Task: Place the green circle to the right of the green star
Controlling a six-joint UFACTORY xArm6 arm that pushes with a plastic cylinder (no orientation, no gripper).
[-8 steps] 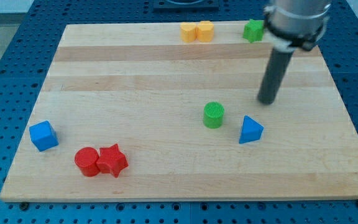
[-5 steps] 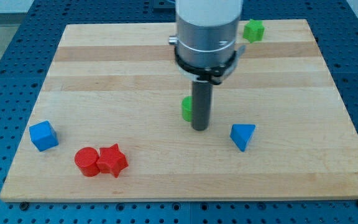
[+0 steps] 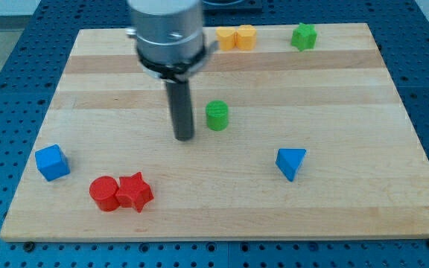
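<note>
The green circle [image 3: 217, 115] stands near the middle of the wooden board [image 3: 363, 179]. The green star [image 3: 303, 36] sits near the board's top edge, to the view's right. My tip [image 3: 184, 137] rests on the board just left of and slightly below the green circle, with a small gap between them. The rod rises up and left to the arm's grey body at the view's top.
Two yellow blocks [image 3: 236, 37] touch each other at the top edge, left of the green star. A blue triangle [image 3: 290, 163] lies at lower right. A blue cube [image 3: 52, 162] sits at far left. A red circle [image 3: 104, 193] and red star [image 3: 134, 192] touch at lower left.
The tip swept from the view's right across to the left of the green circle. The green circle moved left and up. The blue triangle shifted slightly left and turned.
</note>
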